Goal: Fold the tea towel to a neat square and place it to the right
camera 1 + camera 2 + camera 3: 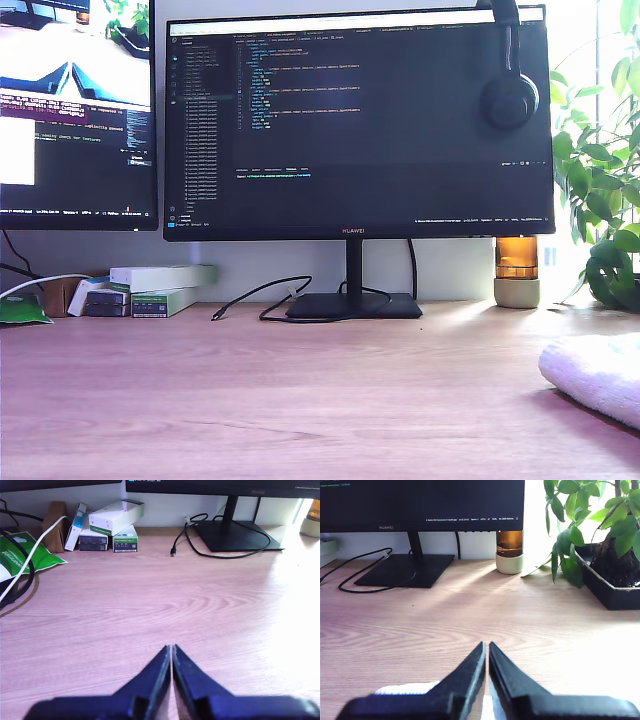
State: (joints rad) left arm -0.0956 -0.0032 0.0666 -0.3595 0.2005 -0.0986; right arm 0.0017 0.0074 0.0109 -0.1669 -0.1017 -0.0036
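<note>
Nearby, both end effectors (first, second) pinched closed, empty; tea towel beside plant.

one tea towel, two monitors, one headset, two grippers, one potted plant, one amber jar

tea towel is cut off at the exterior view's right edge; its folds stay unreadable.
</note>
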